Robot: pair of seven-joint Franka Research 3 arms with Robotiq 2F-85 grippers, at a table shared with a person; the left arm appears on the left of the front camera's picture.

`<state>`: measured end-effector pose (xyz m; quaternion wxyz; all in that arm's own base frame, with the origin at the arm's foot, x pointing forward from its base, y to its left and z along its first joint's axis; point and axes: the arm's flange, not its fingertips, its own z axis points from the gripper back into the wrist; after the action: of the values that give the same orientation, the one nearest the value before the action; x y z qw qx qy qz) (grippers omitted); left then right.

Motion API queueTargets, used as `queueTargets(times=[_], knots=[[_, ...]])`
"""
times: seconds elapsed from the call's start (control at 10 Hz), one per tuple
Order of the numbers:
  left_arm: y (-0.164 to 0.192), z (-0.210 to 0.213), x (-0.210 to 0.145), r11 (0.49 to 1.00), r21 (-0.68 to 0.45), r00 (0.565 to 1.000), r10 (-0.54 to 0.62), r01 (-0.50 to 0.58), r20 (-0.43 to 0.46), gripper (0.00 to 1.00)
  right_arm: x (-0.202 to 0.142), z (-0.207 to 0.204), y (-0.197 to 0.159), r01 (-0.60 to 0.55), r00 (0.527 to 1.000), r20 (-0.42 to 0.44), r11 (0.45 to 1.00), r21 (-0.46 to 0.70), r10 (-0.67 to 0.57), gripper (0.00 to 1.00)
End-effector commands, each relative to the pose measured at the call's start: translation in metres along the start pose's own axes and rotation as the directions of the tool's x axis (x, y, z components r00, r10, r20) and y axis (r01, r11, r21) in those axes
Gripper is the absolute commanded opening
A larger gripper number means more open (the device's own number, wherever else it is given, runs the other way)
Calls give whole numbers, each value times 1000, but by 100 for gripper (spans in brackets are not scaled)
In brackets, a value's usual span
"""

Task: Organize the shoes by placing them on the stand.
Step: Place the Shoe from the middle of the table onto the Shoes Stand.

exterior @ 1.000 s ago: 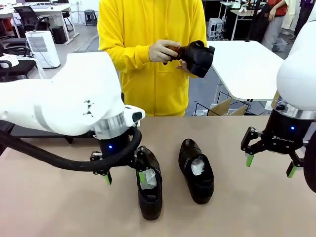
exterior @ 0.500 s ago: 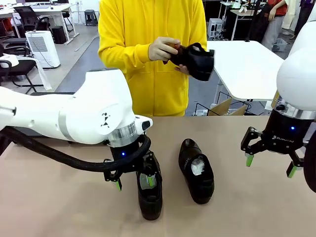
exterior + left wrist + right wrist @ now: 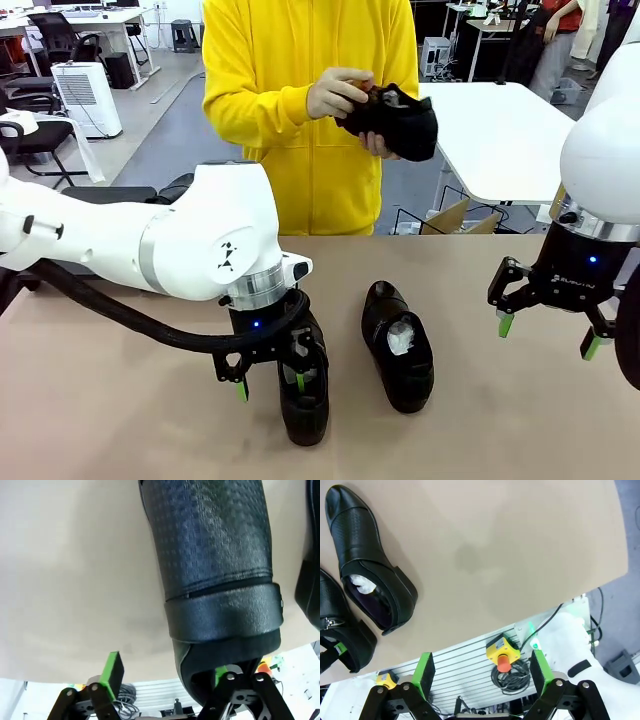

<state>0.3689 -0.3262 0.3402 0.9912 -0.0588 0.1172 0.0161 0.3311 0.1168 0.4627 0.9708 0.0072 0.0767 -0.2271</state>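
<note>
Across the tan table [image 3: 100,420], bare surface lies wide to the left and right of two shoes near the middle. Its far edge runs by a person [image 3: 290,120] in yellow, with a white table [image 3: 500,130], desks and chairs in the room behind. Low over the tabletop, the left arm [image 3: 150,240] carries the left gripper [image 3: 271,387], its fingers spread astride one side wall of the near shoe [image 3: 305,410]: one green pad is down in the opening, the other outside and apart from the leather. The second shoe [image 3: 400,350] lies just beside it, toe away from the robot, with white paper inside. The right gripper [image 3: 548,336] hangs over bare table at the right, fingers spread, holding nothing. The person's hands [image 3: 338,95] hold a third shoe [image 3: 400,120] at chest height. Beyond the table's edge in the right wrist view sits a yellow box [image 3: 501,652] with a red button.
</note>
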Motion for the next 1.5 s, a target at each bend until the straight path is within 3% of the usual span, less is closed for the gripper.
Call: queueTargets(times=[0.0, 0.2, 0.3, 1.0, 1.2, 1.4], knots=[[-1, 2, 3, 1000, 1, 1000, -9, 9, 14, 50, 4, 2, -1, -10, 1000, 11, 1000, 3, 10, 100], [-2, 2, 3, 1000, -3, 1000, -16, 16, -3, 10, 4, 2, -1, -10, 1000, 11, 1000, 3, 10, 100], [-1, 2, 4, 1000, -4, 1000, -20, 20, -6, 0, 4, 2, -1, -10, 1000, 11, 1000, 3, 10, 100], [1, 15, 4, 989, -23, 989, -146, 146, -25, 0, 4, 2, -1, -10, 1000, 11, 1000, 3, 10, 100], [18, 53, -11, 973, -22, 972, -230, 232, 50, 0, 4, 2, -1, -10, 1000, 11, 1000, 3, 10, 100], [53, 105, -14, 971, -6, 958, -233, 238, 168, 0, 4, 2, -1, -10, 1000, 11, 1000, 3, 10, 100]])
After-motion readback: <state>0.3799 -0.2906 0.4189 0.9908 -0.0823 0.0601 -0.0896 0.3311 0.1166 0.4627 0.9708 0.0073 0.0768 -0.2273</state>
